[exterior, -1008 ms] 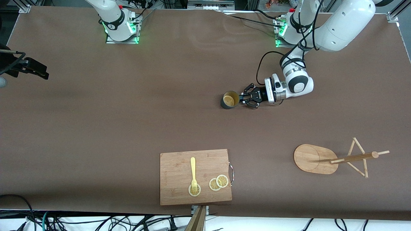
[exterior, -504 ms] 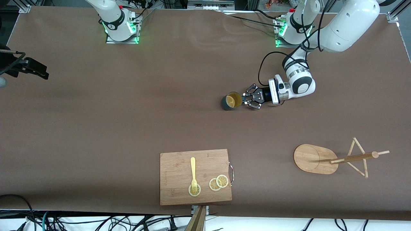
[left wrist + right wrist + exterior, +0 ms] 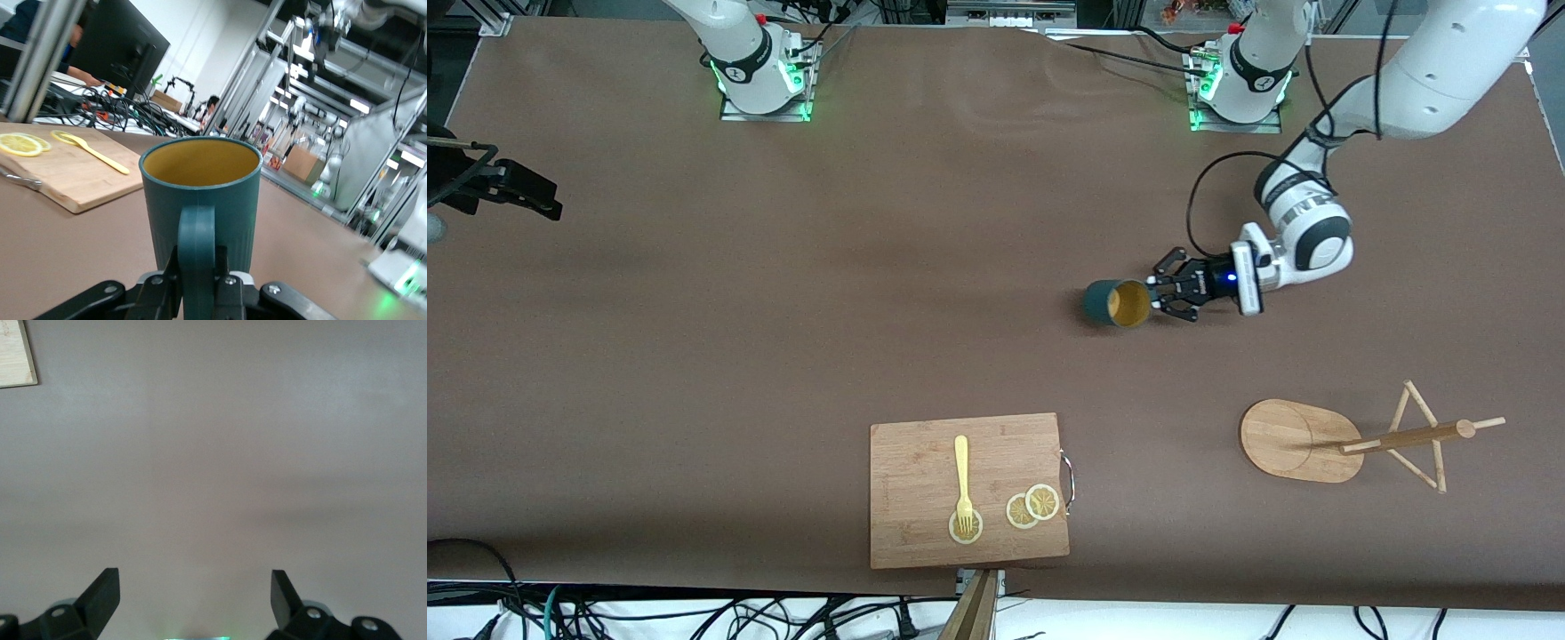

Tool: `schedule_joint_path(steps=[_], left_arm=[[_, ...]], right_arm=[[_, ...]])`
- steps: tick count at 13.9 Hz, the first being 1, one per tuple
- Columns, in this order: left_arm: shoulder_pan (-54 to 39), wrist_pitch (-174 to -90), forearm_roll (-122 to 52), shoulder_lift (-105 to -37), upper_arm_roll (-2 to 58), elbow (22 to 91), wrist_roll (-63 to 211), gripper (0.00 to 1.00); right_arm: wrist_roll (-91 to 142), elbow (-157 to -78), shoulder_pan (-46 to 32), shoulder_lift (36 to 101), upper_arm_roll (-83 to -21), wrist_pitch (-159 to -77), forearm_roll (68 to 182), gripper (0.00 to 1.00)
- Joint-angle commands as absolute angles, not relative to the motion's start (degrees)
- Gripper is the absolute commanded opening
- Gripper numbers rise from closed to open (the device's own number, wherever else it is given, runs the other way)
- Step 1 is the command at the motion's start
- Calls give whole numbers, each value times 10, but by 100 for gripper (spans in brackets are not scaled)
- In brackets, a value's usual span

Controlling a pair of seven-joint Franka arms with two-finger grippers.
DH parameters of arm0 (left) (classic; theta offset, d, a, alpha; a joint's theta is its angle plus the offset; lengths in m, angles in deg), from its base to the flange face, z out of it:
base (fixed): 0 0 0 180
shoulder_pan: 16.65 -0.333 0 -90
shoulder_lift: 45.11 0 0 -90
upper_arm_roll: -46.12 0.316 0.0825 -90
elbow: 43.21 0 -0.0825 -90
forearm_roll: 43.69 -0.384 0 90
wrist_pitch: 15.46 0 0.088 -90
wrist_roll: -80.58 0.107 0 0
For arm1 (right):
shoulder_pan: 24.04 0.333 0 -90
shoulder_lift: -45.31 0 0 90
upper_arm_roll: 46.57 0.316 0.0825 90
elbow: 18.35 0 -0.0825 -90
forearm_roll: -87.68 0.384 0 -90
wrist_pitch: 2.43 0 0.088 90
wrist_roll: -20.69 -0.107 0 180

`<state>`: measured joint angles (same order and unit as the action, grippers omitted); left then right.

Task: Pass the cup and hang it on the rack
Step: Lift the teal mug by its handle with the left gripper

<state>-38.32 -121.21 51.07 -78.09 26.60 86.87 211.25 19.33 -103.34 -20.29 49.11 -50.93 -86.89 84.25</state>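
The left gripper (image 3: 1163, 296) is holding the dark teal cup (image 3: 1116, 303) by its side handle, jaws clamped tight on the handle, over the brown counter (image 3: 783, 338) toward the left arm's end. In the front view the cup is tipping on its side, its yellowish-tan inside facing the front camera; whether it is clear of the counter or brushing it is hard to say from above. The left wrist view is showing the cup (image 3: 200, 200) with its handle (image 3: 197, 257) pinched between the jaws of the left gripper (image 3: 197, 293).

The bamboo mug rack (image 3: 1352, 437) is standing nearer to the front camera than the cup, well apart from it (its post with its thin pegs is pointing up).

The right gripper (image 3: 193, 593) is waiting over bare counter at the right arm's end, its jaws spread wide and holding nothing.

A wooden cutting board (image 3: 925, 524) is sitting at the counter's front edge, carrying a yellow fork (image 3: 962, 480) and lemon slices (image 3: 1032, 506).
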Motion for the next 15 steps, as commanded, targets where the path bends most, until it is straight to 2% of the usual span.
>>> schedule_joint_path(steps=[1,5,8,11,15], left_arm=[[-451,-1154,453,-771,259,870,2005,0],[-533,-1079,367,-746,265,856,1851,0],[-595,-1030,267,-750,266,782,1696,0],[-616,-1008,231,-754,267,717,1519,0],[-623,-970,221,-810,272,636,1354,0]], right_arm=[[202,-1032,-214,488,-500,-871,838,100],[202,-1032,-213,488,-500,-871,838,100],[202,-1032,-214,488,-501,-871,838,100],[202,-1032,-213,488,-500,-871,838,100],[202,-1032,-214,489,-501,-871,838,100]])
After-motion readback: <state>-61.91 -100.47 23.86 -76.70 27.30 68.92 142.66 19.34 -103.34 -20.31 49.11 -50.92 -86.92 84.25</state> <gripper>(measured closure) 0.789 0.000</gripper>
